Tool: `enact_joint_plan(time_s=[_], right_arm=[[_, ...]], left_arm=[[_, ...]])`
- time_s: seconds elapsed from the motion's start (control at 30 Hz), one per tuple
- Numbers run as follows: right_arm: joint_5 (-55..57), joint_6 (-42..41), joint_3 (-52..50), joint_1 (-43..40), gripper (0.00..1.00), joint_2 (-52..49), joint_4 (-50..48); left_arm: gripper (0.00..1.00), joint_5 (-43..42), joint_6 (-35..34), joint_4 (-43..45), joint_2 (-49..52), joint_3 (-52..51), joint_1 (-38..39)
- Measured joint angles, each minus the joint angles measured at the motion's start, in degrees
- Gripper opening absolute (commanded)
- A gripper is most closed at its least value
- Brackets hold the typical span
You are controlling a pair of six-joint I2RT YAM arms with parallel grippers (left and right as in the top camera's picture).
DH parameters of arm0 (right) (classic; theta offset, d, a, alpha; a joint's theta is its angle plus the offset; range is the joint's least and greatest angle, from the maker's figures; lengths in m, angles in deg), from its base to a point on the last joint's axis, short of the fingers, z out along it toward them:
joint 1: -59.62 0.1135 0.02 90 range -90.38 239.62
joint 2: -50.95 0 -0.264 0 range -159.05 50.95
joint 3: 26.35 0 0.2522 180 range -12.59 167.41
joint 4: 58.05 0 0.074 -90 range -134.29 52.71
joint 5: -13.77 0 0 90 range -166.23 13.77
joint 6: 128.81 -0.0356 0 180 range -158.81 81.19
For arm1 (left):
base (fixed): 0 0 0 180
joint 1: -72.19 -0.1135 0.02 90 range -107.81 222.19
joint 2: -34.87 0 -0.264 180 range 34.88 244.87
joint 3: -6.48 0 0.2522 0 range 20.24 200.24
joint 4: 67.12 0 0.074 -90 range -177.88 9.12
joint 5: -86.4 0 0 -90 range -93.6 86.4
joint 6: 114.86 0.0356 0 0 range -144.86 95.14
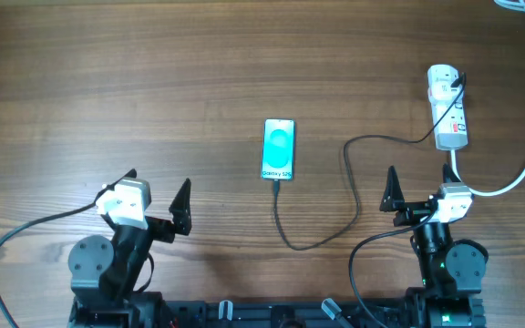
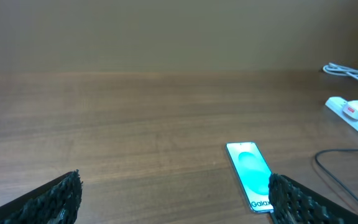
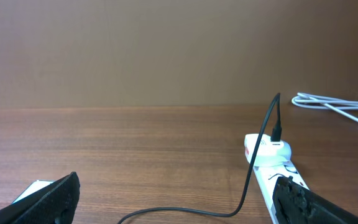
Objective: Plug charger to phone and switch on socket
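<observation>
Wood-grain table (image 1: 108,73), both arms at its near edge. Left gripper (image 1: 158,182) is spread wide and holds nothing. Right gripper (image 1: 420,180) is the same, jaws apart and empty.

Phone (image 1: 278,148) lies flat mid-table between them, cyan screen up. I read "Galaxy S25" at its near end. On the left wrist view I only get "Gala" before a finger (image 2: 303,199) cuts it off.

Charger (image 1: 275,202) cable leaves the phone's near short edge, loops toward the arms, then runs up and across to the socket (image 1: 447,109). Its tip touches the phone; I can't tell if it's fully seated.

Socket sits far right, just beyond the right gripper. A black plug goes into a white adapter (image 3: 269,149) at its far end. The strip has red marks, but the print is too small to read. Thick white cord (image 1: 504,188) exits the near end and swings off right.
</observation>
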Motion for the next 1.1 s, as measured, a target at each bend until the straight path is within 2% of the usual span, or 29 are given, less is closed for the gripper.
enact_joint_plan(time_s=[0.43, 0.7, 0.8, 1.1], right_arm=[[0.00, 0.00, 0.00, 0.00, 1.00, 0.00, 0.00], [0.00, 0.00, 0.00, 0.00, 1.00, 0.00, 0.00], [0.00, 0.00, 0.00, 0.00, 1.00, 0.00, 0.00], [0.00, 0.00, 0.00, 0.00, 1.00, 0.00, 0.00]], left_arm=[[1.00, 0.04, -5.18, 16.31, -9.68, -14.32, 0.00], [1.00, 1.42, -9.18, 25.44, -10.86, -20.24, 0.00], [1.00, 2.19, -9.55, 25.97, -11.04, -21.16, 0.00], [1.00, 6.62, -9.64, 19.87, -11.13, -21.64, 0.00]])
